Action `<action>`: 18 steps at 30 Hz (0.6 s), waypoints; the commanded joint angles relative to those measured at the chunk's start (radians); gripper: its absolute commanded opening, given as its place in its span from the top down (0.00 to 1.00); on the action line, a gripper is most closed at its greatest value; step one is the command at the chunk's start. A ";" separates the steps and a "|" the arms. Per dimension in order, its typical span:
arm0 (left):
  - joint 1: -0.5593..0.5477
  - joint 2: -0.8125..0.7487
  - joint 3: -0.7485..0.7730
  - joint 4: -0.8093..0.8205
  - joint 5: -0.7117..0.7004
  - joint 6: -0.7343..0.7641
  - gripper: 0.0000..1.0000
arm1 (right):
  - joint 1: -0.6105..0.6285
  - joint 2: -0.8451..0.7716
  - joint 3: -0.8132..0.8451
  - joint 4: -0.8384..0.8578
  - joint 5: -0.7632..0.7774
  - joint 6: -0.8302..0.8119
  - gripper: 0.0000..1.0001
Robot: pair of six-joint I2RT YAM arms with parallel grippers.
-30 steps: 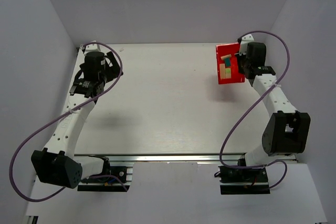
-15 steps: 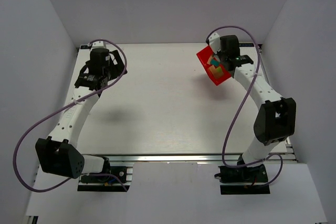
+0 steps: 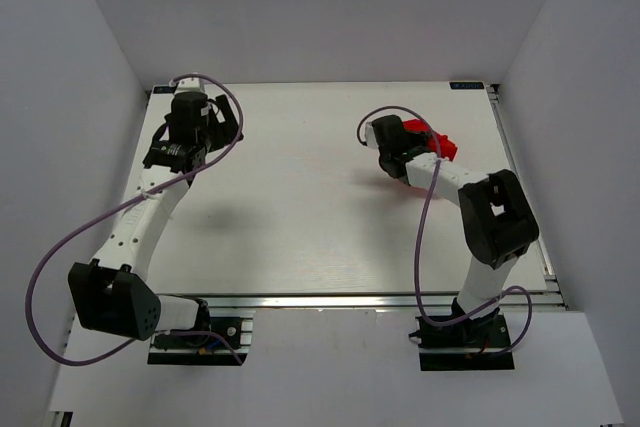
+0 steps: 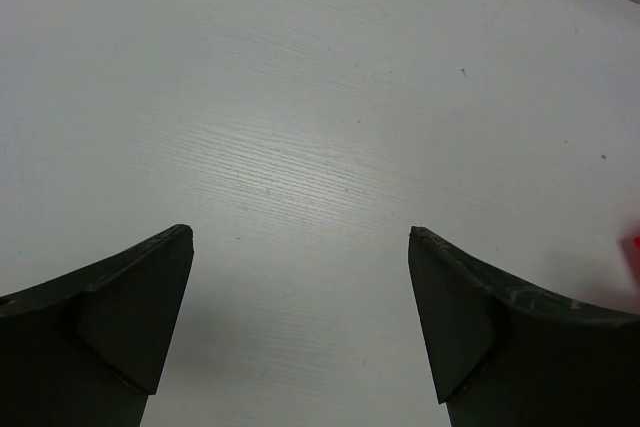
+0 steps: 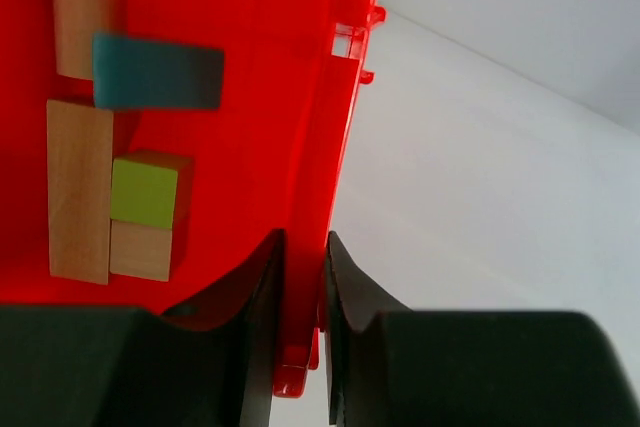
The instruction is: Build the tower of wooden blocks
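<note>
1. The white table is the biggest thing. No tower stands on it yet.
2. The right arm reaches toward the middle-right of the table. The left arm is at the far left.
3. The red bin is pinched by its side wall. From above it looks tipped. I cannot tell if it touches the table.
4. The right gripper is almost closed, squeezing that thin red wall. The left gripper is wide and holds nothing. It hangs over bare table.
5. The wood blocks for the tower lie loose on the bin's floor. There are tan ones, a teal block and a lime-green block.
6. The job now seems to be pouring them out. Tip the bin slowly and low over the table. Squeeze hard so the bin does not slip. Then the blocks should land close together, where both arms can reach them.
</note>
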 commanded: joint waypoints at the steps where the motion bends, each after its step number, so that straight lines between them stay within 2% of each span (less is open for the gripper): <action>1: 0.002 -0.018 -0.024 0.028 0.020 0.021 0.02 | 0.035 0.017 -0.017 0.162 0.163 -0.198 1.00; 5: 0.002 -0.020 -0.045 0.051 0.030 0.031 0.02 | 0.070 0.031 -0.109 0.394 0.275 -0.419 1.00; 18: 0.001 -0.027 -0.085 0.082 0.061 0.059 0.02 | 0.207 0.078 -0.123 0.417 0.341 -0.516 1.00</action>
